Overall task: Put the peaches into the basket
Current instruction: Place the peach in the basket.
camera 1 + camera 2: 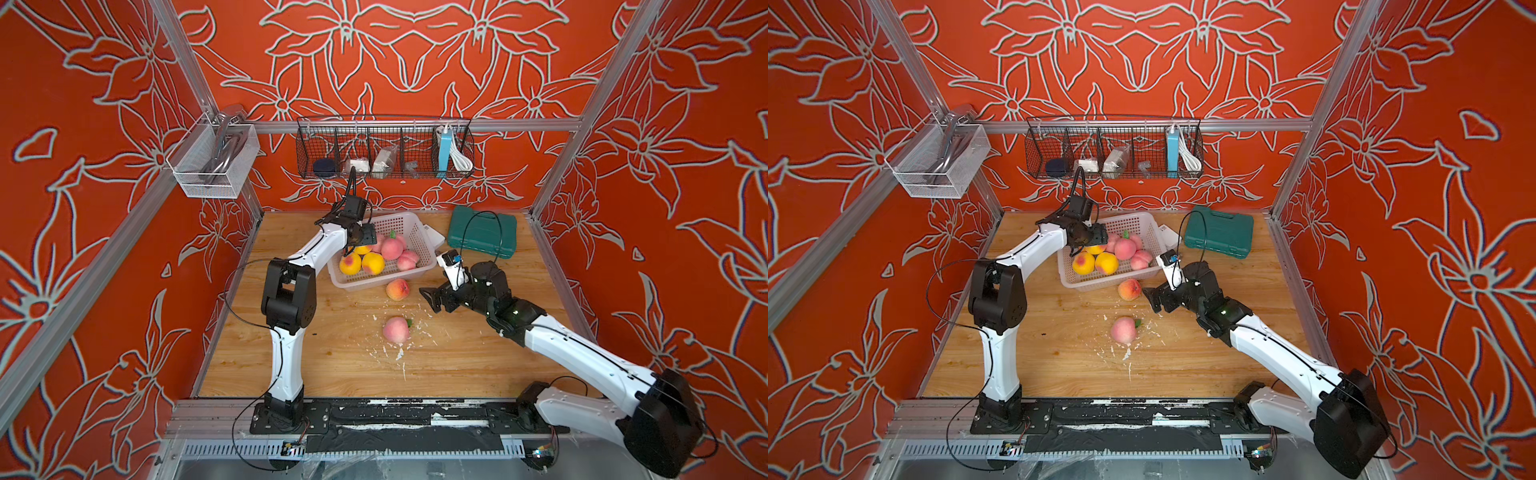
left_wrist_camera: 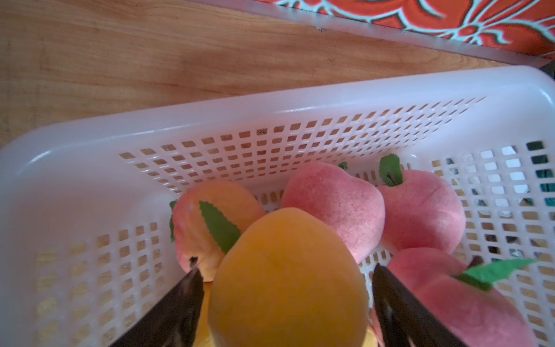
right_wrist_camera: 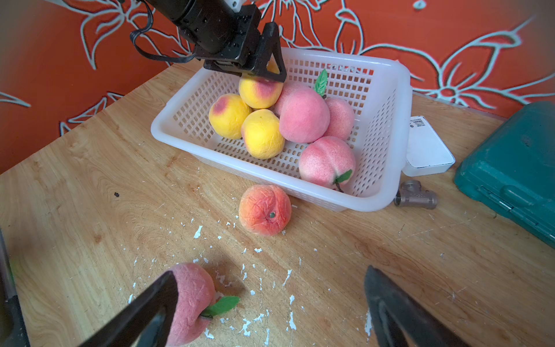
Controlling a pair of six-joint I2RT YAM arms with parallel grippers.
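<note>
Left wrist view pretty much explains it: the left pincer (image 2: 284,264) hangs inside the basket (image 2: 90,144) with a yellow peach (image 2: 288,285) between its jaws. There's a sliver of daylight on both sides of the fruit, so I read it as released, not gripping. Makes sense, since that peach sits on top of the pile, and letting go this low should let it settle instead of bouncing out.

In both top views the basket sits on the tabletop (image 1: 332,365) just above the middle of the frame, holding a heap of yellow and pink peaches. Two aren't in yet. An orange-red peach (image 1: 397,289) lies just beside the basket's near wall, around frame centre, and a pink peach (image 1: 395,329) with a leaf lies a bit below it among white flakes (image 1: 399,355).

The right pincer (image 1: 430,299) is just right of the orange-red peach, jaws spread wide, holding nothing. In the right wrist view the pink peach lies next to one finger, on its inner side. My guess is it's wide on purpose, lined up to take one of those two. The orange-red one is so close to the wall that a finger might not fit between.
</note>
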